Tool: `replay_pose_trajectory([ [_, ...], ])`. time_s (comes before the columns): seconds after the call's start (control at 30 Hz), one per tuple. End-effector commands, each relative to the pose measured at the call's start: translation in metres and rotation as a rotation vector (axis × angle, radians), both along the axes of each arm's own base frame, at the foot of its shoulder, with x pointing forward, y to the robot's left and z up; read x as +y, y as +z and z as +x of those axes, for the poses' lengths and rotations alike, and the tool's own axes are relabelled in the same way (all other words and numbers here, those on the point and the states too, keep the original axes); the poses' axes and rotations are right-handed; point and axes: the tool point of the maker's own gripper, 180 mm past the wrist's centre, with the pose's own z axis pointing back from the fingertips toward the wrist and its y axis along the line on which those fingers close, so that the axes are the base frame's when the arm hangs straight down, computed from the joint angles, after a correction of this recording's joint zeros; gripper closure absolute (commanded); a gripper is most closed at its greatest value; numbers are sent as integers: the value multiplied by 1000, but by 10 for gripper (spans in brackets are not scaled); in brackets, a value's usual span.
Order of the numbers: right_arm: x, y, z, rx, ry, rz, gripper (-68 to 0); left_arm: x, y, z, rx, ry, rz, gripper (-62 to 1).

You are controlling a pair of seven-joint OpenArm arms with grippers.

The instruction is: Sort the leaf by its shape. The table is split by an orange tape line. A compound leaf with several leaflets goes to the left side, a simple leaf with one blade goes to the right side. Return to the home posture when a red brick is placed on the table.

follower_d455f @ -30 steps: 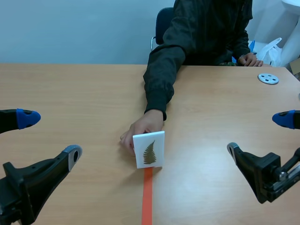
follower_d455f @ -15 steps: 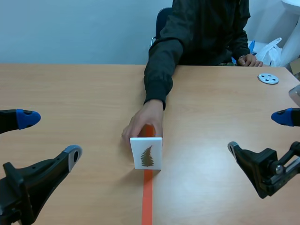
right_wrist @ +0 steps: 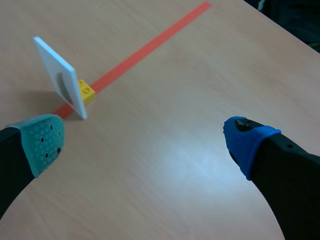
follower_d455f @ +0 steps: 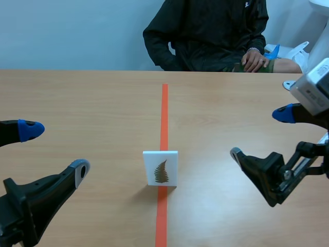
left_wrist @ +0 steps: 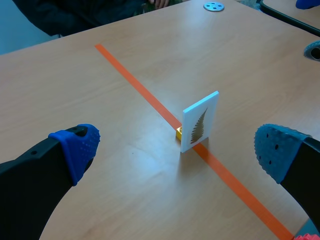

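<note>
right end effector (right_wrist: 145,145) fingers apart | white card (right_wrist: 57,75) upright on tape line (right_wrist: 145,50)

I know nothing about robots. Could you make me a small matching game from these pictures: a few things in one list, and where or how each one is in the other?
Things
1. card
2. yellow block
3. grey disc
4. right gripper

Places or states
A. lying flat, far out on the table, to the right
B. open, right of the tape
C. standing upright on the tape
D. at the card's foot, on its far side

Pairs: 1-C, 2-D, 3-A, 4-B
</note>
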Motion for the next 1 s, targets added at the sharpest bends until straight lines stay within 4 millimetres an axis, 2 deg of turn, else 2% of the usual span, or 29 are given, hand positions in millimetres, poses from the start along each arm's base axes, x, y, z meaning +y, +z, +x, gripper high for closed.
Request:
replay_pose_trajectory([
  [0.0, 8, 6, 3, -19, 24, 19, -679, -4, 8, 1, -24, -3, -25, -623],
  [0.27, 36, -18, 7, 35, 91, 71, -679, -4, 8, 1, -24, -3, -26, -623],
  [0.57, 61, -48, 22, 85, 100, 132, -679, -4, 8, 1, -24, -3, -26, -623],
  [0.97, 108, -88, 27, 97, 197, 153, -679, -4, 8, 1, -24, -3, -26, -623],
])
